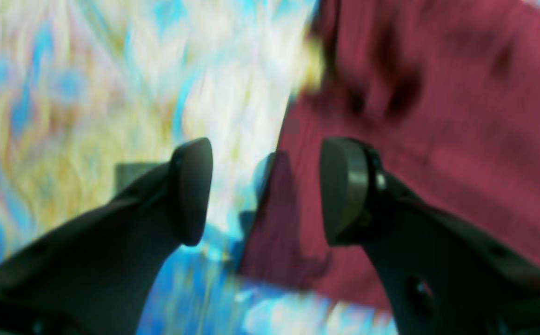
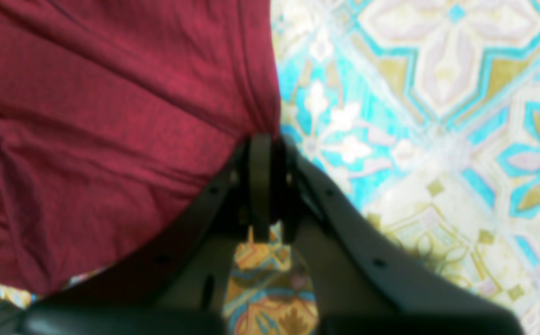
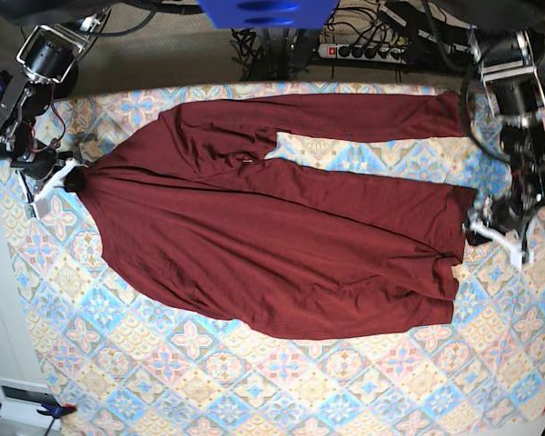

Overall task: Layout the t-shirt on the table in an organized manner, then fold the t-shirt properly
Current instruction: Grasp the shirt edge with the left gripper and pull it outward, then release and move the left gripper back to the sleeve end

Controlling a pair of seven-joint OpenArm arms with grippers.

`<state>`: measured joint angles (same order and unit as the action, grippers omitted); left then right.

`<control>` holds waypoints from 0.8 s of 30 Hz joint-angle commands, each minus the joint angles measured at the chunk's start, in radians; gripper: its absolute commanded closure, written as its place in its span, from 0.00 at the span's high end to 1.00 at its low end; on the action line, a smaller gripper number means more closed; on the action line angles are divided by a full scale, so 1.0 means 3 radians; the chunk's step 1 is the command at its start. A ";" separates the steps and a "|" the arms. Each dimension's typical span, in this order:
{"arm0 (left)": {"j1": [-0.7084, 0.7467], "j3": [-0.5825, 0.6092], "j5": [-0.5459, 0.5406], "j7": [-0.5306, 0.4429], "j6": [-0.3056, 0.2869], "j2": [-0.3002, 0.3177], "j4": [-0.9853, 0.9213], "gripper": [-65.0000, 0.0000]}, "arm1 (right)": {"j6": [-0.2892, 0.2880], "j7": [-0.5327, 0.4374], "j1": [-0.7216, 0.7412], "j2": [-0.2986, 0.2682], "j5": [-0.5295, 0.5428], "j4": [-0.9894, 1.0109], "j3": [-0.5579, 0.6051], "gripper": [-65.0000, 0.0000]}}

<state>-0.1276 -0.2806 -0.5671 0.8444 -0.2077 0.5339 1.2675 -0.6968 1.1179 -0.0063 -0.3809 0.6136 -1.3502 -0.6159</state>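
The maroon t-shirt [image 3: 282, 236] lies spread across the tiled bench [image 3: 254, 381], its edge pinched in the closed right tool [image 2: 263, 139] while the left tool [image 1: 265, 190] gapes empty beside it.

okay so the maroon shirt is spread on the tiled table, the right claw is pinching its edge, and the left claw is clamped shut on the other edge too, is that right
Not quite. The left claw is open, its jaws standing apart over the edge of the t-shirt and gripping nothing, as the left wrist view shows. The rest holds: the shirt lies spread on the table, and the right claw is pinched on its edge.
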 commanded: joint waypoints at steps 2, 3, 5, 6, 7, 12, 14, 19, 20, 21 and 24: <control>0.0198 -0.0019 -0.0087 -0.0035 -0.0036 0.0064 0.0314 0.55 | -0.0005 -0.0046 0.0049 -0.0083 0.0049 -0.0059 -0.0021 0.00; 0.0315 -0.0019 -0.0076 -0.0045 -0.0036 0.0064 0.0376 0.55 | -0.0005 -0.0046 0.0049 -0.0083 0.0049 -0.0059 -0.0021 0.00; 0.0464 -0.0019 -0.0071 -0.0055 -0.0036 0.0059 0.0360 0.55 | -0.0005 -0.0052 0.0049 -0.0083 0.0049 -0.0059 -0.0021 0.00; 0.0494 -0.0019 -0.0066 -0.0055 -0.0036 0.0044 0.0345 0.55 | -0.0005 -0.0057 0.0049 -0.0083 0.0049 -0.0059 -0.0021 0.00; 0.0500 -0.0019 -0.0066 -0.0071 -0.0036 0.0034 0.0314 0.55 | -0.0005 -0.0057 0.0049 -0.0083 0.0049 -0.0059 -0.0021 0.00; 0.0505 -0.0003 -0.0066 -0.0306 -0.0031 0.0003 0.0048 0.55 | -0.0005 -0.0046 0.0049 -0.0083 0.0049 -0.0192 -0.0016 0.00; 0.0505 -0.0003 -0.0061 -0.0337 -0.0031 -0.0002 0.0007 0.55 | -0.0005 -0.0046 0.0049 -0.0083 0.0049 -0.0289 -0.0011 0.00; 0.0484 0.0007 -0.0061 -0.0337 -0.0031 -0.0069 -0.0136 0.55 | -0.0005 -0.0046 0.0049 -0.0083 0.0049 -0.0325 -0.0011 0.00; 0.0479 0.0007 -0.0056 -0.0332 -0.0031 -0.0089 -0.0146 0.55 | -0.0005 -0.0046 0.0049 -0.0083 0.0049 -0.0325 -0.0011 0.00; 0.0484 0.0007 -0.0046 -0.0311 -0.0031 -0.0094 -0.0151 0.53 | -0.0005 -0.0046 0.0049 -0.0083 0.0049 -0.0325 -0.0011 0.00; 0.0505 0.0145 -0.0051 -0.0301 -0.0036 -0.0105 -0.0151 0.39 | -0.0005 -0.0046 0.0049 -0.0083 0.0049 -0.0325 -0.0011 0.00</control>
<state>0.0204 -0.2474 -0.5701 0.6930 -0.2016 0.5041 1.2255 -0.6960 1.1225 -0.0051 -0.3824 0.6125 -1.4322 -0.6144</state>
